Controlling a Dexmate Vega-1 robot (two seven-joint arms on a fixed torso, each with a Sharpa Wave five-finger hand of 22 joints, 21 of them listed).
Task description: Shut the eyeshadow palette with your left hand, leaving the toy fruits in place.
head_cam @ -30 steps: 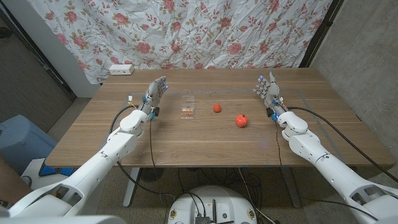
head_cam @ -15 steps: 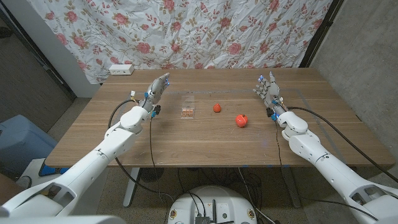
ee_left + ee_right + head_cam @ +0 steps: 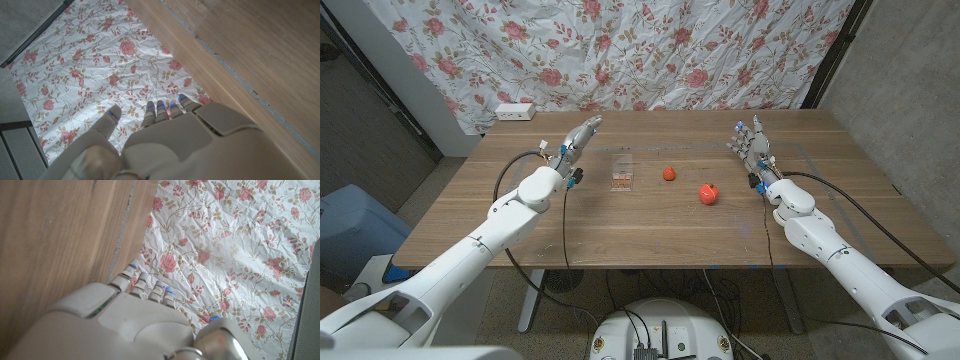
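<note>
Rose-print cloth (image 3: 620, 50) behind wooden table (image 3: 620, 225), grey walls (image 3: 910, 90).

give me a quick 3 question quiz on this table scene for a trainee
1. True or false: the left hand touches the eyeshadow palette.
2. Which toy fruit lies nearer the right hand: A) the small orange-red one B) the larger red one?
3. Fill in: the palette's clear lid is ____.

Key: 1 false, the hand is raised, left of it. 2 B. 3 open.
</note>
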